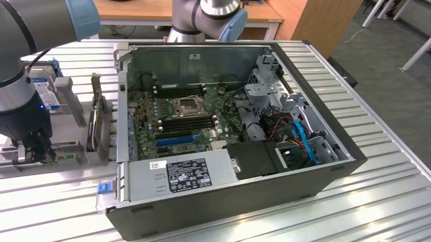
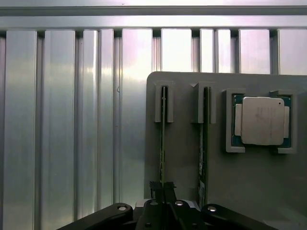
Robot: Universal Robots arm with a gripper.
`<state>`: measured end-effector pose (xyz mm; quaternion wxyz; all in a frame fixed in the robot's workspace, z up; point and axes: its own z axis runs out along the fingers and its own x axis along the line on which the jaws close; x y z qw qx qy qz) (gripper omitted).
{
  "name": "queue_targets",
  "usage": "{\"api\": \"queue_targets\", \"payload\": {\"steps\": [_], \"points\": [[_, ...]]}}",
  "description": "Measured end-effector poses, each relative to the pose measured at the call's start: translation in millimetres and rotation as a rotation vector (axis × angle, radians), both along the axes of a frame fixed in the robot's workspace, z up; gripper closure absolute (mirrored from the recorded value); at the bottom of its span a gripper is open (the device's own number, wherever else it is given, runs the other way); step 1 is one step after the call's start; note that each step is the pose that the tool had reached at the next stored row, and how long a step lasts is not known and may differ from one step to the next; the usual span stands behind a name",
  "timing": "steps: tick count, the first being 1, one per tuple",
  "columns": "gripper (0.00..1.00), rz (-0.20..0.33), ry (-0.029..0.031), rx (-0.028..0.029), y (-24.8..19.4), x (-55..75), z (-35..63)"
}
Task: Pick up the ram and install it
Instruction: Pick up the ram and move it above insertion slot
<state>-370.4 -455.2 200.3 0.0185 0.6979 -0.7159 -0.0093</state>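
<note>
Ram (image 2: 162, 143): the thin green stick stands on edge in its slot of the grey holder (image 2: 184, 143), with a second stick (image 2: 203, 143) parallel just beside it and a processor (image 2: 261, 120) in its own frame beyond that. We see the tool (image 2: 162, 189) drawn narrow, its two fingertips pressed on either face of the ram near its middle. The stick's far end sits between the holder's brackets, so we judge the grasp made but the lift not yet begun.

The holder rests on the ribbed metal tabletop (image 2: 57, 120). In the exterior view the tool (image 1: 34, 151) is at that view's left, well apart from the open computer case (image 1: 269, 201). Inside the case, the motherboard (image 1: 181, 121) shows dark memory slots (image 1: 189, 123) beside the socket, and we judge the installing entirely undone.

The arm (image 1: 20, 91) has its last section upright, pointing the tool straight down onto the holder, while its upper links cross the far side of the scene.
</note>
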Motion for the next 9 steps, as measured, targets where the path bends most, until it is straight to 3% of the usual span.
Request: {"api": "queue_targets", "payload": {"steps": [9], "points": [[0.88, 0.000, 0.0000, 0.0000, 0.0, 0.0, 16.1]]}}
